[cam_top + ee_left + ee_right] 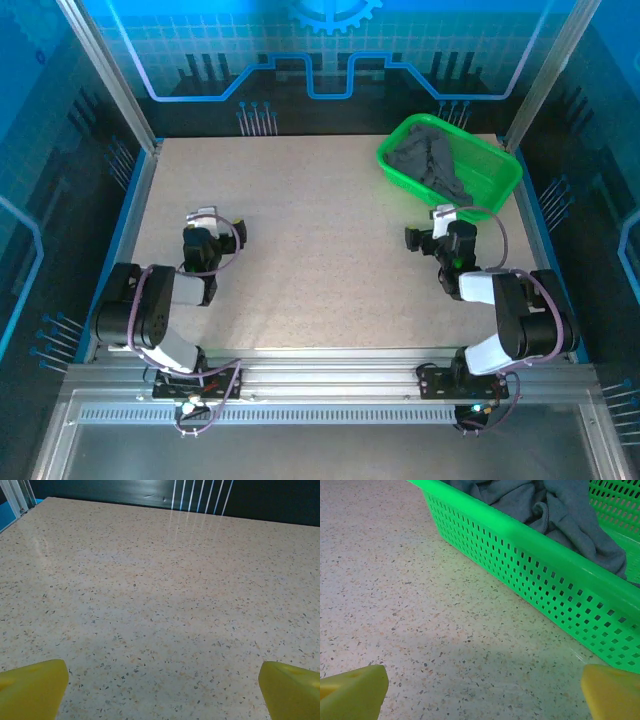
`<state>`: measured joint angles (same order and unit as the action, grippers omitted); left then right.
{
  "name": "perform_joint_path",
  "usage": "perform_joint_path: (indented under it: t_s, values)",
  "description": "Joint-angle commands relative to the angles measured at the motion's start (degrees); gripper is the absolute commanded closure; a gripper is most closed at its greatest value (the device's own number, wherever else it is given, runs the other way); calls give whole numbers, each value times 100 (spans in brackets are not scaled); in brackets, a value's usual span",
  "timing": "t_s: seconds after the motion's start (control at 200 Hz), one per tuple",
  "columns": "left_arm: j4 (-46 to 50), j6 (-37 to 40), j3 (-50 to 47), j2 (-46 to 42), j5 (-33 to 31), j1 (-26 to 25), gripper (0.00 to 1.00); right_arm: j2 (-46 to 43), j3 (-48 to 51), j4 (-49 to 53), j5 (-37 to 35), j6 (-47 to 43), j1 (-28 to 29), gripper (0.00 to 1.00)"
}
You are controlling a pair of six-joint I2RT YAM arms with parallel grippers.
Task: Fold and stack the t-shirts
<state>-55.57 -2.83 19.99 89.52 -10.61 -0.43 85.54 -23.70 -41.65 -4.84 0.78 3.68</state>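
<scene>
Crumpled dark slate-grey cloth t-shirts point(432, 165) lie heaped, unfolded, inside a bright green perforated plastic basket point(485, 160) at the far right corner of a speckled beige stone-look tabletop point(320, 250). In the right wrist view the soft grey fabric point(560, 510) bunches in loose folds against the basket's slotted near wall point(530, 570), and part of it lies up against the rim. How many shirts make up the heap cannot be told.

The right gripper point(428, 226) sits low over the table just beside the basket's near side, its jaws spread wide with nothing between them. Its yellow fingertips point(352, 690) show at the two bottom corners of the wrist view, with bare tabletop between them.

Well apart, on the table's left half, the left gripper point(222, 222) is likewise spread to its full width and has hold of nothing. Its own yellow fingertips point(30, 687) frame an open stretch of speckled surface that runs to the dark back wall point(250, 500).

Both black arms are folded back toward their bases on the aluminium rail point(330, 385) at the near edge.
</scene>
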Motion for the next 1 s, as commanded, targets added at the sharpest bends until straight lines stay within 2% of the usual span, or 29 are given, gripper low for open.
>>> perform_joint_path:
  t_s: [0.0,0.5,0.565,0.65,0.7,0.755,0.795,0.82,0.87,0.94,0.965,0.995]
  values:
    - [-95,48,-30,-83,92,43,1,68,-108,-150,85,-82,-31,0]
    - [-80,11,-22,-88,6,43,1,29,-89,-173,128,-110,-25,0]
    - [-400,23,-204,-182,-124,43,1,-321,-303,448,-169,-201,152,0]
    - [-148,165,-365,-845,-712,-210,1,-865,-1029,2085,-772,-214,570,0]
    - [399,441,-280,-1429,-1127,-563,1,-1259,-1334,2568,-1121,-173,908,0]
    - [1118,542,-8,-2056,-1354,-853,1,-1703,-1634,2772,-1756,-228,1523,0]
    - [1630,542,307,-2496,-1398,-1024,1,-1872,-2082,3153,-2108,222,1773,0]
    - [2011,401,585,-2708,-1517,-1107,1,-1887,-2542,3901,-1961,682,1776,0]
    - [3388,-566,1385,-2997,-1665,-1116,1,-1686,-3591,5313,-1234,1419,1549,0]
    - [6182,-2683,2851,-3005,-1535,-952,1,-1105,-4598,6285,-1252,2597,1240,0]
    - [6352,-2944,3116,-2903,-1285,-864,1,-837,-4899,6417,-915,2690,1062,0]
    - [6141,-3065,3255,-2753,-581,-669,1,-534,-5255,6565,-688,2799,863,0]
